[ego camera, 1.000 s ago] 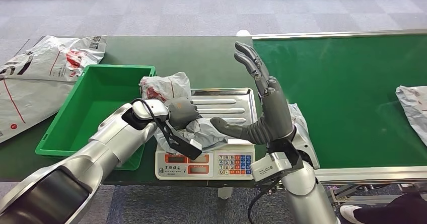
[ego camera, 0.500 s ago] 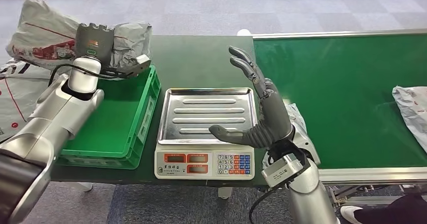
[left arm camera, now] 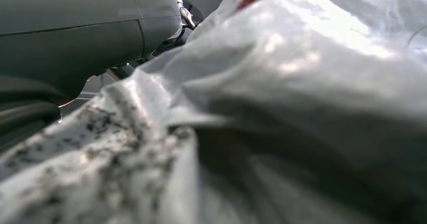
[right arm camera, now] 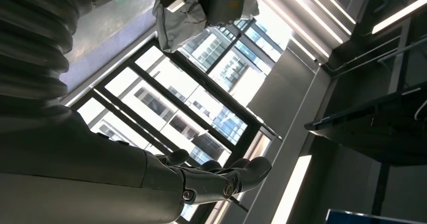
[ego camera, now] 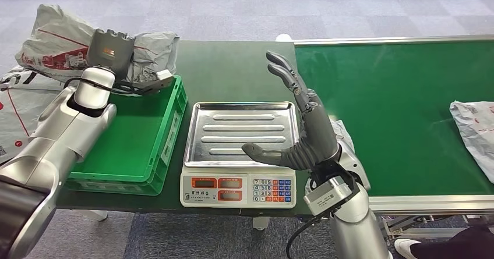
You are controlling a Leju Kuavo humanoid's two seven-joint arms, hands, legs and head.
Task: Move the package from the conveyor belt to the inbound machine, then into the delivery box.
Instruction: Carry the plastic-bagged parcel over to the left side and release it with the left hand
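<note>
The left hand [ego camera: 109, 50] is gripping the grey package [ego camera: 148, 49] and holding it up over the far edge of the green delivery box [ego camera: 166, 137], which is sitting at the left end of the dark green table [ego camera: 233, 67]. Its fingers are wrapping into the plastic, though the crumpled bag is hiding most of them. The weighing step looks done: the tray of the inbound machine [ego camera: 239, 131] is lying bare beside the box. What is left, I would say, is lowering the package into the box and letting go. The right hand [ego camera: 306, 134] is standing upright at the machine's right edge, fingers spread, holding nothing. Another package [ego camera: 473, 128] is waiting on the conveyor belt [ego camera: 396, 96], cut off by the frame's right edge.
</note>
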